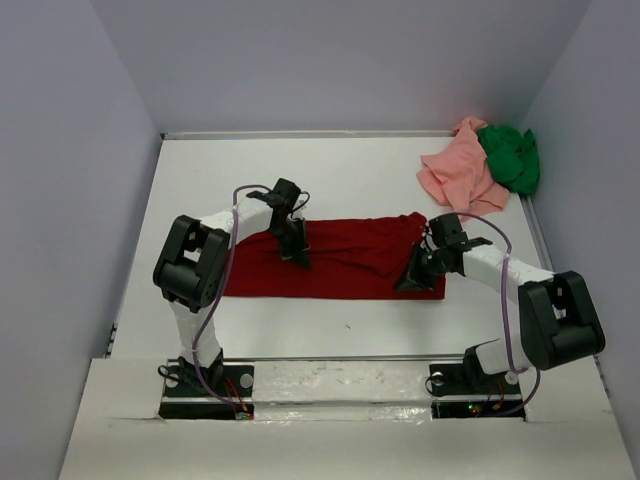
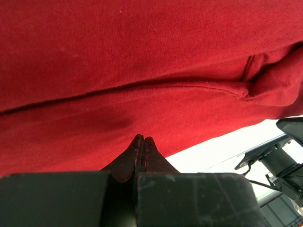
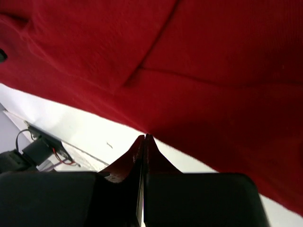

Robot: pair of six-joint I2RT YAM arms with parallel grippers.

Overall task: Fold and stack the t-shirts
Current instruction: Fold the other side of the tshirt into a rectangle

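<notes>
Dark red shirt (image 1: pixel 340 262) lies flat mid-counter (image 1: pixel 300 170), long axis running left to right. The left gripper (image 1: pixel 297 255) sits over its middle and the right gripper (image 1: pixel 410 280) at its near right edge. Both are pinched closed against the cloth - can't tell if any's caught. Pink shirt (image 1: pixel 455 170) and green shirt (image 1: pixel 510 155) are heaped far right.

Flat white matte desk (image 1: pixel 350 170) sits inside a three-sided booth. Plain pale lavender-grey back wall (image 1: pixel 340 60), with a matching left side wall (image 1: pixel 60 200) and right side wall (image 1: pixel 600 110). Thin grey metal strip (image 1: pixel 300 134) runs where the desk meets the back wall; a similar right-edge strip (image 1: pixel 540 240) follows the right wall. Wide white board lip (image 1: pixel 340 445) covers the near edge, slightly creased. Small dark speck (image 1: pixel 348 326) on the desk. Light is even and diffuse, shadows soft.
</notes>
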